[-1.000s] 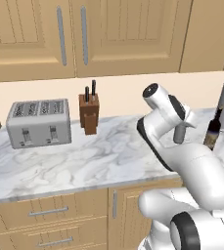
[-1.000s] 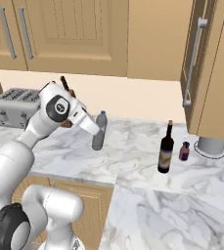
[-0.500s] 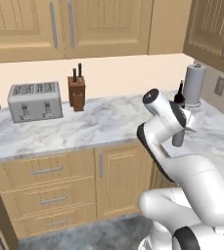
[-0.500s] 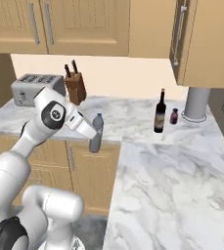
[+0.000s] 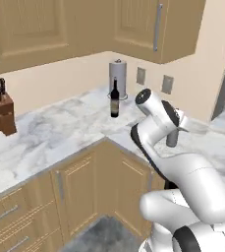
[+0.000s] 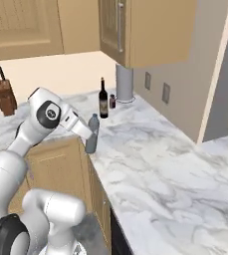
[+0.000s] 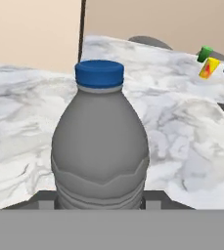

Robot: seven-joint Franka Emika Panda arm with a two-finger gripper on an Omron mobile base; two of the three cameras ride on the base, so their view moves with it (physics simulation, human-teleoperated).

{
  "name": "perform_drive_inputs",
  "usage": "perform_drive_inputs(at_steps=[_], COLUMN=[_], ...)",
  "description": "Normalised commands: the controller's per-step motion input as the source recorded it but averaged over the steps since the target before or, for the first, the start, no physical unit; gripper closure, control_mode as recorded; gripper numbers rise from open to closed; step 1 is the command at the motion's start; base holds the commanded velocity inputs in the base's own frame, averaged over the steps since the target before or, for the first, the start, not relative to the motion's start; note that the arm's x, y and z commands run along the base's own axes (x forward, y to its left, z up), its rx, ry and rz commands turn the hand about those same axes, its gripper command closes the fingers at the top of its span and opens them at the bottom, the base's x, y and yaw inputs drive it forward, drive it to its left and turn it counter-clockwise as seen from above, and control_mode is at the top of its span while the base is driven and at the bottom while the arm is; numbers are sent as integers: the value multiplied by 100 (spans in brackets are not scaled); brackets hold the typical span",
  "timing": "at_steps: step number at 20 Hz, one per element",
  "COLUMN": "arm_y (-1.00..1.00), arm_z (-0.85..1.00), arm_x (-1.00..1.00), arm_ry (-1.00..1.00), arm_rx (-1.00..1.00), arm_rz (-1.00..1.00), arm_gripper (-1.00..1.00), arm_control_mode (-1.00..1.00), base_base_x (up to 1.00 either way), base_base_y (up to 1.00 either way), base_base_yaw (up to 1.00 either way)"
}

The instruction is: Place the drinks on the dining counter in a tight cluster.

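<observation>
My gripper (image 6: 88,133) is shut on a small grey bottle (image 6: 92,134) with a blue cap and holds it upright in the air beside the counter's corner. In the left base view the grey bottle (image 5: 172,138) hangs just behind my arm. In the hand view the grey bottle (image 7: 100,146) stands close up between my fingers. A tall dark wine bottle (image 6: 103,99) and a small reddish bottle (image 6: 112,101) stand on the corner counter; the wine bottle (image 5: 114,99) also shows from the left. Marble (image 7: 182,122) stretches ahead in the hand view; I cannot tell whether it is the dining counter.
A grey paper-towel roll (image 6: 125,82) stands behind the bottles by the wall. A knife block (image 5: 2,112) sits at the far left. Green (image 7: 205,53) and yellow (image 7: 210,67) cups stand far off on the marble. Wood cabinets hang above the L-shaped counter (image 6: 150,164).
The whole scene has slid left as the base moved, so the toaster has almost left both views and the corner counter is now central. The grey bottle stays gripped.
</observation>
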Motion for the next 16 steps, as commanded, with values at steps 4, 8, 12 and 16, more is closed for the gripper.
perform_drive_inputs(at_steps=[4,8,12,16], arm_y=[0,0,0,0], arm_z=[0,0,0,0], arm_x=[0,0,0,0], arm_ry=[0,0,0,0], arm_rx=[0,0,0,0], arm_rz=[0,0,0,0], arm_gripper=[100,100,100,100], arm_control_mode=[100,100,100,100], base_base_x=[-24,-45,-24,-12], base_base_y=[7,16,9,0], base_base_yaw=[-85,-83,-88,-82])
